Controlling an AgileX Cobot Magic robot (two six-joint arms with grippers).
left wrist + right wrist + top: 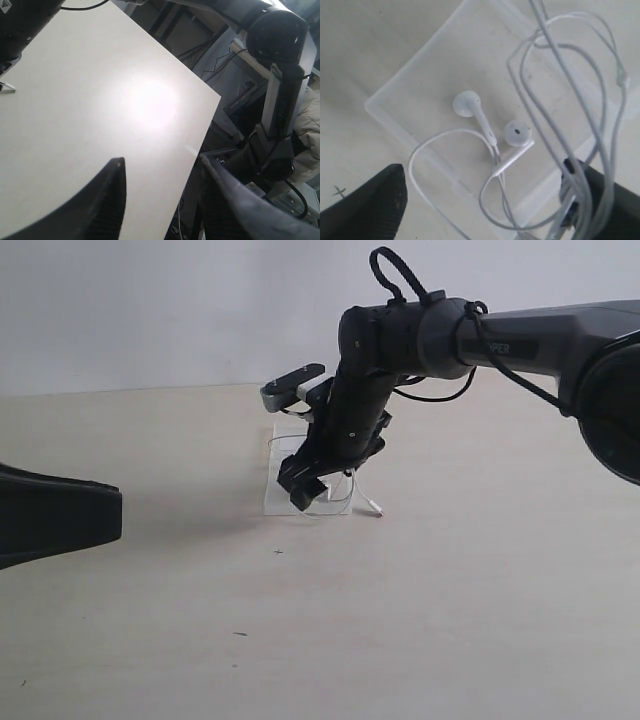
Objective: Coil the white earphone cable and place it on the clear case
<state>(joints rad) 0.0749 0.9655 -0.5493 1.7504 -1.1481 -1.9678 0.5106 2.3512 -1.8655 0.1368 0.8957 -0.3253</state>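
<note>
The clear case lies flat on the table under my right gripper, whose jaws stand wide apart. Both earbuds of the white earphone cable rest on the case. Several loops of the cable rise and drape round one of the fingers; nothing is pinched between the two. In the exterior view the right gripper hangs just above the case, and the plug lies on the table beside it. My left gripper is open and empty, far from the case, at the left edge.
The pale table is bare apart from a few small dark specks. The left wrist view shows the table's edge, with stands and cables beyond it.
</note>
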